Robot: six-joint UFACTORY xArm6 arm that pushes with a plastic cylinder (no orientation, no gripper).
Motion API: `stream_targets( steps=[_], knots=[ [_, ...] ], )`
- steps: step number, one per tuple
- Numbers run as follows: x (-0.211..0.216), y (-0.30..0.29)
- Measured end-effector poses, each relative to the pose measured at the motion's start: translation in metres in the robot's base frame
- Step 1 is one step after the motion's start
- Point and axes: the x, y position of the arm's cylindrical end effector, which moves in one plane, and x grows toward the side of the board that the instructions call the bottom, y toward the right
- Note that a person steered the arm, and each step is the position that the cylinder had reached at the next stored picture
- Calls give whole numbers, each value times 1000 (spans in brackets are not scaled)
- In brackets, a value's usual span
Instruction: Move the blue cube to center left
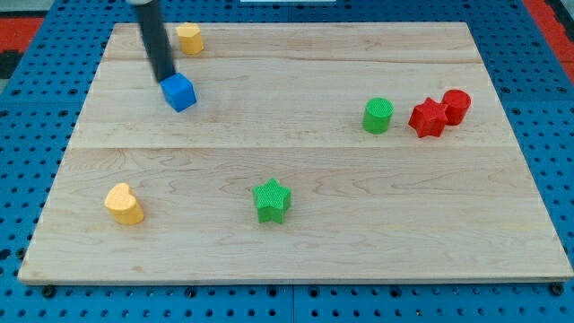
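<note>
The blue cube [179,92], the only blue block here, sits in the upper left part of the wooden board [296,242], closer to the view's top than to the middle of the left side. My tip [165,80] comes down just at the cube's upper-left corner, touching it or very nearly so (the rod's dark end merges with the cube's edge, so I cannot tell which); the arm carries no claw, only this straight rod. Near the cube, toward the view's top, stands one yellow block [189,39], its shape possibly hexagonal. A second yellow block, heart-shaped [124,204], lies well below at lower left. There are two green blocks: a star [272,200] at bottom centre and a cylinder [378,116] at the right. Two red blocks sit touching at far right, a star [429,117] and a cylinder [456,105].
</note>
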Motion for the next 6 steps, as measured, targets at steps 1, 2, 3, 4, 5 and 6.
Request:
stream_targets(
  steps=[1,2,3,4,5,6],
  knots=[
    [-25,27],
    [-17,72],
    [51,26],
    [71,-33],
    [49,-30],
    [-22,-44]
  ],
)
